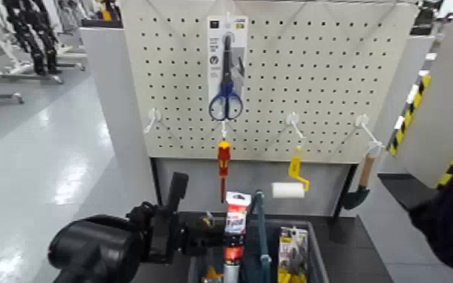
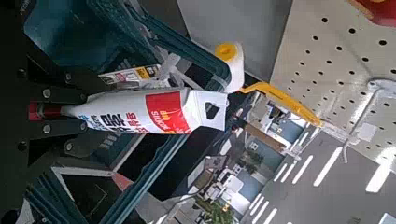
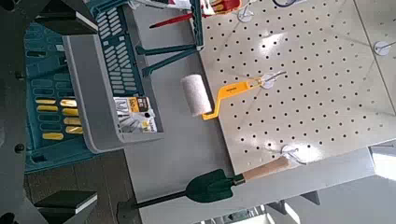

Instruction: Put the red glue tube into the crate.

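Behind the crate [image 1: 318, 254] stands the pegboard [image 1: 177, 75]; its scissors card [image 1: 214, 56] has print too small to read. Right of the crate, the right claw [image 3: 84, 112] waits released. Above the crate, the left claw [image 2: 58, 114] grasps the red glue tube [image 1: 236, 214], boldly lettered, illegible.

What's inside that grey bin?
In the crate, a yellow carded tool pack shows. Whatever lies beneath the pack and behind the centre handle is covered.

2 arms — left gripper [image 1: 233, 239] clamped, reaching inward at centre; right gripper [image 3: 86, 110] spread wide, farther right.
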You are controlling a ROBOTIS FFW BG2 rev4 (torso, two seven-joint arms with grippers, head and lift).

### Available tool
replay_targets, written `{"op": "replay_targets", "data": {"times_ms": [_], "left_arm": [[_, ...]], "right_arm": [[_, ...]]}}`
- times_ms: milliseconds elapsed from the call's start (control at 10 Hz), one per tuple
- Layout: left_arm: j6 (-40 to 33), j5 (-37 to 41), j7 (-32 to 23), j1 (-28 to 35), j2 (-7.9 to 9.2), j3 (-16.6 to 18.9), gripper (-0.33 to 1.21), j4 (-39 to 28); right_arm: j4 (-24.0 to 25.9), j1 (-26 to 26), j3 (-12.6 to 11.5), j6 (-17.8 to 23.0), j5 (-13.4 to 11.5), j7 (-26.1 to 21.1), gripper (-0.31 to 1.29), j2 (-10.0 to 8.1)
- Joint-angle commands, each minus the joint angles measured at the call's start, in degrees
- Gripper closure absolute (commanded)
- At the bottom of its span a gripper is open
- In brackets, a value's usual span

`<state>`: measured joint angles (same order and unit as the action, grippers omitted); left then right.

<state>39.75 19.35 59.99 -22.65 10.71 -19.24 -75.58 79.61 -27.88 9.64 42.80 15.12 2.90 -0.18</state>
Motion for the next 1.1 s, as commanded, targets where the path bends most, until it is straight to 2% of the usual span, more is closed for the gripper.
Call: {"op": "replay_targets", "data": {"times_ms": [100,200,300,800,1100], "left_arm": [[2.0,-2.6,0.7,-0.5,0.1,-0.3,0.51,0.3],[2.0,-3.2,0.9,-0.5,0.01,-0.2,-0.09,0.2],[1.7,-3.3,0.9,-0.5,0.01,-0.3,-0.03,0.0],[-0.6,-5.6,0.4,0.2,-0.25,0.9,-0.05,-2.1],[-4.9,-13.6,-5.8,5.5,-1.22,5.3,-0.05,-11.7]], "right_arm": [[-0.2,0.0,0.0,0.2,0.1,0.0,0.06,5.01],[-0.2,0.0,0.0,0.3,0.1,0.0,0.06,5.01],[-0.2,0.0,0.0,0.3,0.1,0.0,0.06,5.01],[-0.2,-0.1,-0.1,0.8,0.2,-0.2,0.06,5.01],[-0.2,-0.2,-0.1,1.1,0.1,-0.2,0.06,5.01]]}}
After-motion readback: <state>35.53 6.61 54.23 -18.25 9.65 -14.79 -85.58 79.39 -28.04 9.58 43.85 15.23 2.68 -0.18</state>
